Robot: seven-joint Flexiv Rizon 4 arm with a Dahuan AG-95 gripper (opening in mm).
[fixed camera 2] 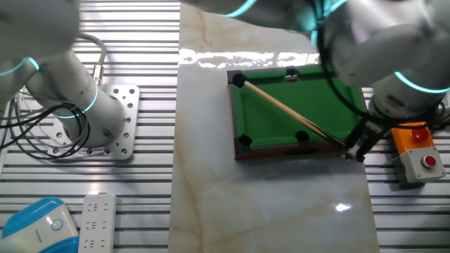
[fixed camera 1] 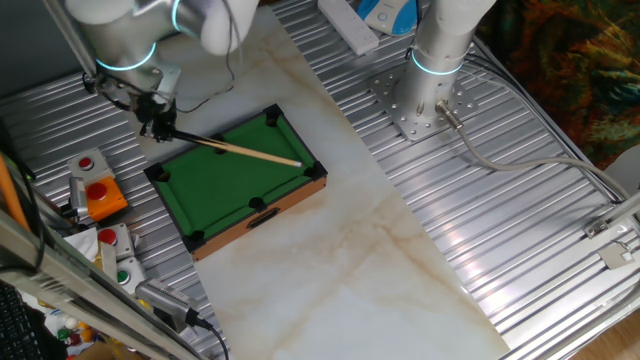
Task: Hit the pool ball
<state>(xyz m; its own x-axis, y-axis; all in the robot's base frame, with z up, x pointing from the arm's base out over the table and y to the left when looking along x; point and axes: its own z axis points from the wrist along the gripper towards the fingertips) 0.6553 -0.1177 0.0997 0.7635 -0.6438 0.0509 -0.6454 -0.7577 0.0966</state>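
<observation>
The miniature green pool table [fixed camera 1: 225, 190] sits on a marble-look board, and it also shows in the other fixed view [fixed camera 2: 278, 116]. My gripper [fixed camera 1: 156, 127] hangs just off one long side of the table and is shut on the butt of a thin wooden cue stick [fixed camera 1: 255, 152]. The cue lies diagonally over the felt, with its tip near the far corner pocket [fixed camera 2: 239, 81]. In the other fixed view the gripper [fixed camera 2: 354, 149] is at the table's near right corner, holding the cue [fixed camera 2: 292, 112]. I cannot make out the tiny blue pool ball in either view.
An orange box with a red stop button [fixed camera 1: 98, 197] stands beside the table near my gripper [fixed camera 2: 416, 144]. A second arm's base [fixed camera 1: 432, 70] is bolted to the ribbed metal table top [fixed camera 2: 98, 116]. A power strip [fixed camera 2: 97, 221] and a blue-white device [fixed camera 2: 39, 226] lie at the edge.
</observation>
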